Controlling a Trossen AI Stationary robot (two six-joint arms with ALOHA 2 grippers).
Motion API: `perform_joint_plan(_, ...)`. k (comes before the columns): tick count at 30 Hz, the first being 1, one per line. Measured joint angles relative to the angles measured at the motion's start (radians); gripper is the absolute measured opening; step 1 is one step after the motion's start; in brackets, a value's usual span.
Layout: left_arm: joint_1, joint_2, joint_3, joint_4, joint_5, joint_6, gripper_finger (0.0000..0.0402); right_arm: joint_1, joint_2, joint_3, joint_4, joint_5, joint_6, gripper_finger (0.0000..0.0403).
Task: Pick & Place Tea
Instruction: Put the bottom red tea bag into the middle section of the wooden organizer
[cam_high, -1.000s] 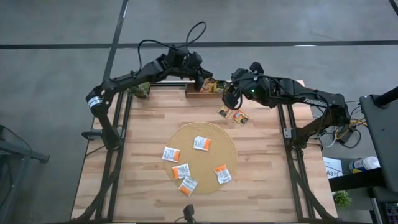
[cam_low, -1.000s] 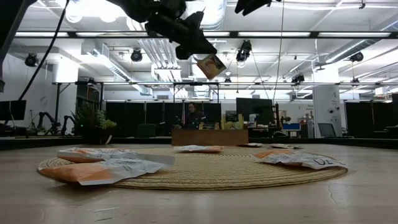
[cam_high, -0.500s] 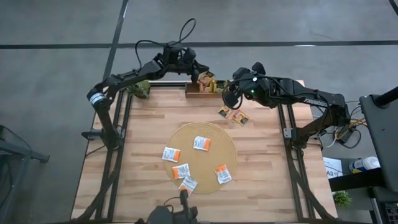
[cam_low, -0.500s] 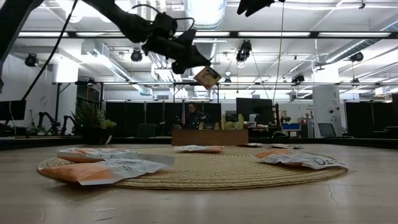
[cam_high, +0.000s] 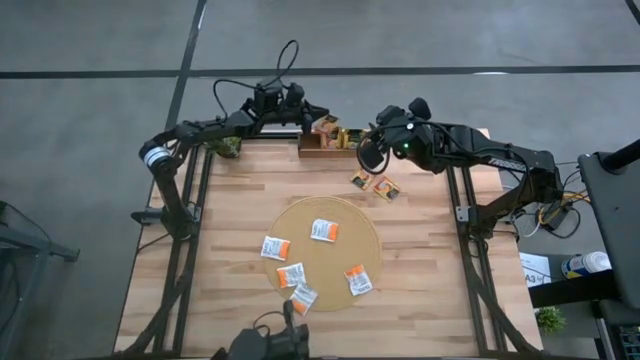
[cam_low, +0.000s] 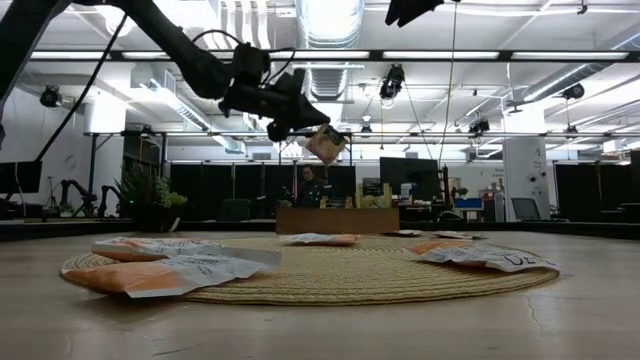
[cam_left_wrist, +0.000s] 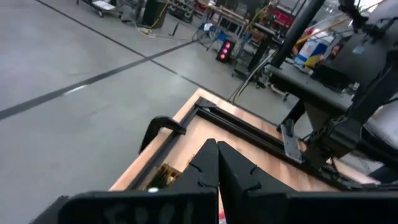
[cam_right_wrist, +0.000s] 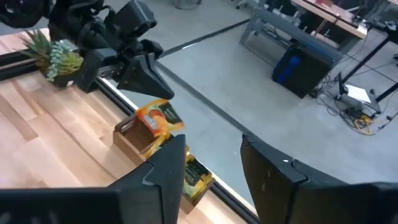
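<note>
Nearest us in the low view, loose tea sachets (cam_low: 165, 275) lie on the round mat (cam_low: 330, 285), and two more (cam_high: 375, 184) rest on the bare table (cam_high: 230, 200) beyond its far rim. Farther back, our left gripper (cam_high: 312, 120) hangs above the wooden tray (cam_high: 325, 143) at the table's far edge, its fingers pressed together on an orange sachet (cam_right_wrist: 159, 118) that dangles by one corner. Our right gripper (cam_right_wrist: 211, 162) hovers just beside the tray, fingers spread and holding nothing.

We think the sachet could slip or swing, since the pinch sits on so little of it; released from this height, it may flutter past the tray and off the table's far edge. The two arms are also near each other here, so a careless approach could bring them into contact.

Compared with a second ago, our left gripper has carried the sachet lower and farther back, and the right fingers have narrowed.
</note>
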Motion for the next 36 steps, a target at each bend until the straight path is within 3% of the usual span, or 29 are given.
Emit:
perform_joint_plan(19, 0.004, 0.187, 0.106, 0.055, -0.021, -0.071, 0.0, -0.007, -0.001, 0.0, 0.004, -0.005, -0.001, 0.0122)
perform_joint_plan(36, 0.011, 0.241, 0.111, 0.057, -0.054, -0.122, 0.0, -0.007, -0.001, 0.0, 0.004, -0.007, -0.002, 0.0114)
